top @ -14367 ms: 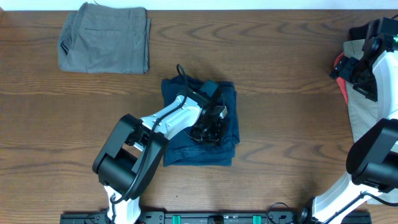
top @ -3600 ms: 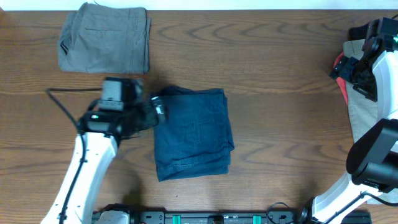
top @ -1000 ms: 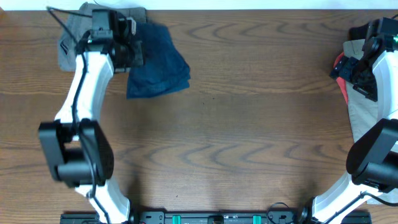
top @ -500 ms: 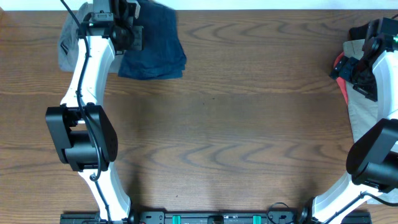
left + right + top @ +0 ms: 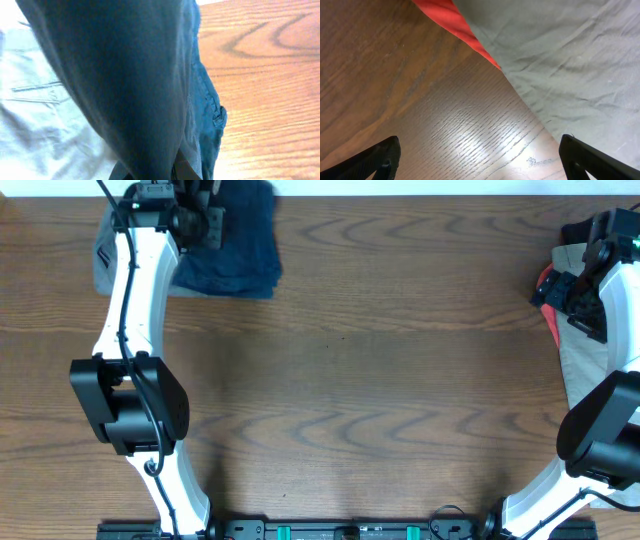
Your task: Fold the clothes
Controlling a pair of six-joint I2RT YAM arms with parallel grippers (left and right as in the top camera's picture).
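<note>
Dark wood-grain table (image 5: 400, 400) fills the overhead view. At its far left corner the left arm (image 5: 135, 300) is stretched out, and the left fingers (image 5: 184, 171) are clamped on the navy shorts (image 5: 232, 242). In the left wrist view the cloth drapes right across the lens, with only a dark sliver of finger showing at the bottom. The navy shorts are at the table's far edge, over the right part of the folded grey shorts (image 5: 103, 258), whose pale fabric and stitched pocket seam show beneath them in the wrist view. Well apart, at the right edge, stands the right arm (image 5: 600, 430). The right fingers (image 5: 372, 159) are spread wide with nothing between them, above bare wood beside a red cloth (image 5: 452, 22) and beige trousers (image 5: 570, 65).
</note>
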